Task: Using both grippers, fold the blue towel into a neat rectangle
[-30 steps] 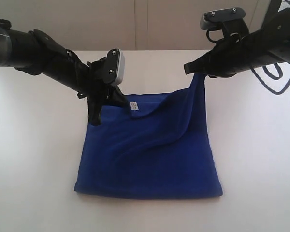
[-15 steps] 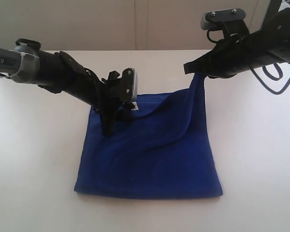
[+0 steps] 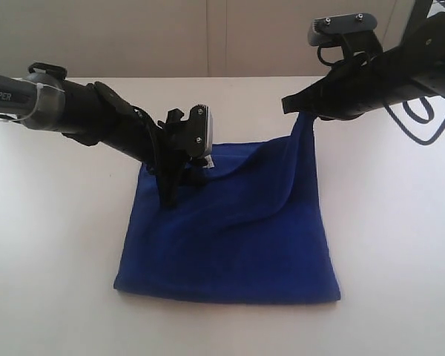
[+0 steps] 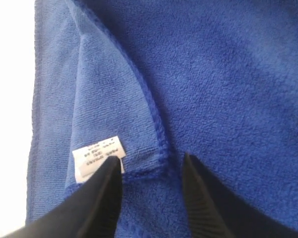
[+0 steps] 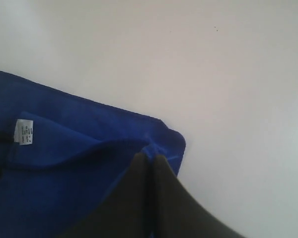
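The blue towel lies folded on the white table, with its far right corner pulled up off the surface. My left gripper stands open over the far left corner, one finger on each side of the folded-over flap beside the white tag. In the left wrist view the gripper straddles the towel's hemmed edge, with the tag by one finger. My right gripper is shut on the raised corner. In the right wrist view the gripper pinches the towel.
Bare white table surrounds the towel on all sides. A pale wall runs behind the table's far edge. Black cables hang from the right arm.
My left gripper has opened and come down to the far left corner, which already lay on the towel. The left arm shifted right and lower. The right gripper still holds its corner up.
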Motion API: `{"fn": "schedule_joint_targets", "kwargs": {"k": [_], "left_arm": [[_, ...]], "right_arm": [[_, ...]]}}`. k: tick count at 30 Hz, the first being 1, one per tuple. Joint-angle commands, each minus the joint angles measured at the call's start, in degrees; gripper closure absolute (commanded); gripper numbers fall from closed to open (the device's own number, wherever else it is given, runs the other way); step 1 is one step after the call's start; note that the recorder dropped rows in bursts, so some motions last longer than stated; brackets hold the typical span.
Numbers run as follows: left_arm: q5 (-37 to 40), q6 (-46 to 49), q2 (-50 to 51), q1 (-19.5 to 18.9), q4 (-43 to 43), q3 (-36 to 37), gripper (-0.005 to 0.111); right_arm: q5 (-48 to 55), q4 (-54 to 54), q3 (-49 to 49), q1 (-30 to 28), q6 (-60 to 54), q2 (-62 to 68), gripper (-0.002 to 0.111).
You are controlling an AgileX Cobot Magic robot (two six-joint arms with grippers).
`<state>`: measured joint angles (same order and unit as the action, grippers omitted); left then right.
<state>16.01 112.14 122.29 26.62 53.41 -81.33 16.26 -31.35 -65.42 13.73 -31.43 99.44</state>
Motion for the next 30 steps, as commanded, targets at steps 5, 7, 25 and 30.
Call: {"fn": "schedule_joint_targets", "kwargs": {"k": [5, 7, 25, 30], "left_arm": [[1.2, 9.2, 0.3, 0.1, 0.9, -0.1, 0.09], [1.8, 9.2, 0.3, 0.1, 1.7, -0.1, 0.098], [-7.5, -15.2, -10.3, 1.4, 4.4, -0.1, 0.107], [-4.3, -32.2, -18.3, 1.4, 1.6, -0.1, 0.107]], "right_arm": [[0.2, -0.1, -0.2, 0.0, 0.3, 0.0, 0.108], [0.2, -0.1, -0.2, 0.0, 0.3, 0.0, 0.108], [0.5, -0.1, -0.2, 0.0, 1.1, 0.0, 0.108], [2.9, 0.0, -0.2, 0.0, 1.1, -2.7, 0.108]]}}
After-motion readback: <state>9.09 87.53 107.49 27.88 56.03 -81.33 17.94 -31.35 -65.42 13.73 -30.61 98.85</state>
